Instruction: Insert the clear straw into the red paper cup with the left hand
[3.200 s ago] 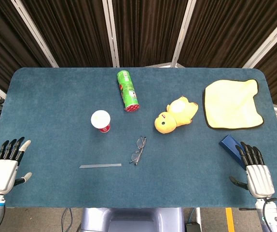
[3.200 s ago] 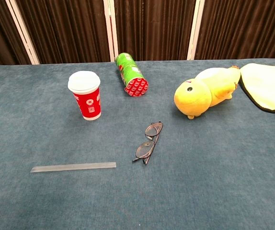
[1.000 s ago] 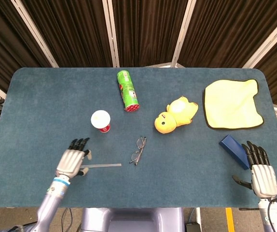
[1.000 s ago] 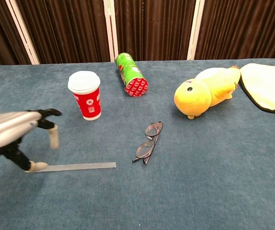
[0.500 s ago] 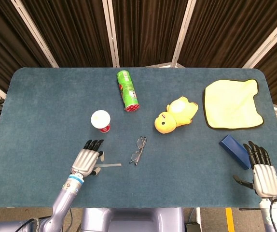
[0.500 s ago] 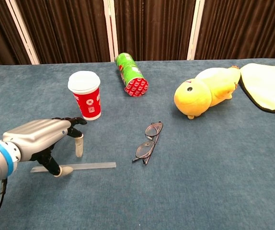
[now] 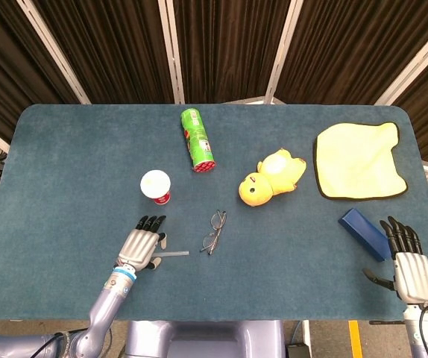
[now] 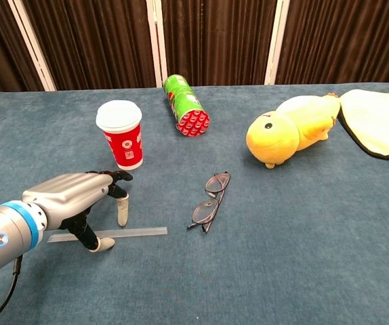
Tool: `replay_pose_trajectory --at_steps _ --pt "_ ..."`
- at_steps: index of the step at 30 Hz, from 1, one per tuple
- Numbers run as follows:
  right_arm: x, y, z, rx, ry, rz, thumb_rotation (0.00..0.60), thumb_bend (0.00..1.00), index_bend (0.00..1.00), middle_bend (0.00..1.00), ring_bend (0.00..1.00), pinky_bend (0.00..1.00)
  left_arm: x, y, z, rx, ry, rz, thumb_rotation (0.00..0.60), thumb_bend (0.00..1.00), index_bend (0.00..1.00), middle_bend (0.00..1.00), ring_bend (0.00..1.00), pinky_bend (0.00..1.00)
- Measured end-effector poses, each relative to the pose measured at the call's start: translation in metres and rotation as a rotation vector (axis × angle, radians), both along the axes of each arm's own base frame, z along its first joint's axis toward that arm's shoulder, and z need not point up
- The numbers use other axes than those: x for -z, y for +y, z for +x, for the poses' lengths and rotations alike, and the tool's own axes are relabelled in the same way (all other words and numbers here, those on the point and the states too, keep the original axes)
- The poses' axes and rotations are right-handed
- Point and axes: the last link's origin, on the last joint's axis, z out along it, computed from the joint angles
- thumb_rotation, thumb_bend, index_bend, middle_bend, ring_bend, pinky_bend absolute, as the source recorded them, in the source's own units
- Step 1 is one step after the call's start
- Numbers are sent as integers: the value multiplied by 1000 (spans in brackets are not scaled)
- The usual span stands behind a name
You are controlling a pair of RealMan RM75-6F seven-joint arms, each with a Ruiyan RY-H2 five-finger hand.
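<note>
The red paper cup (image 7: 155,186) (image 8: 121,135) with a white lid stands upright left of the table's middle. The clear straw (image 7: 175,253) (image 8: 144,232) lies flat on the blue table, in front of the cup. My left hand (image 7: 141,246) (image 8: 76,196) hovers over the straw's left half, palm down. Its thumb is on the near side and a fingertip (image 8: 122,212) is on the far side; the fingers are apart and do not grip the straw. My right hand (image 7: 406,262) hovers open at the front right edge, holding nothing.
A green can (image 7: 197,139) (image 8: 185,112) lies on its side behind the cup. Folded glasses (image 7: 213,231) (image 8: 211,201) lie just right of the straw. A yellow plush duck (image 7: 271,177) (image 8: 289,128), a yellow cloth (image 7: 359,160) and a blue box (image 7: 362,233) are on the right.
My left hand has come in from the front left edge to over the straw and has lowered around it. The straw has shifted very slightly. The right hand has barely moved.
</note>
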Motion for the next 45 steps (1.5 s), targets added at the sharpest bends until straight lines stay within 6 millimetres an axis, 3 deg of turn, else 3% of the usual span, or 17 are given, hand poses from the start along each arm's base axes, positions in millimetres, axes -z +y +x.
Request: replay_pose_trajectory --at_steps 10,25,37,45 --pt "0 -1 -1 7 4 -3 600 129 0 0 0 0 4 -2 0 -13 -13 -14 600 398 560 0 0 0" --pt "1 0 1 6 -16 8 600 124 0 0 0 0 -6 -1 1 10 -19 22 600 403 568 0 0 0" --pt "1 0 1 23 -83 2 600 123 0 0 0 0 -44 13 -3 -21 -99 116 600 421 568 0 0 0" --pt "2 0 1 28 -77 8 600 122 0 0 0 0 -78 17 11 -49 -237 151 600 421 565 0 0 0"
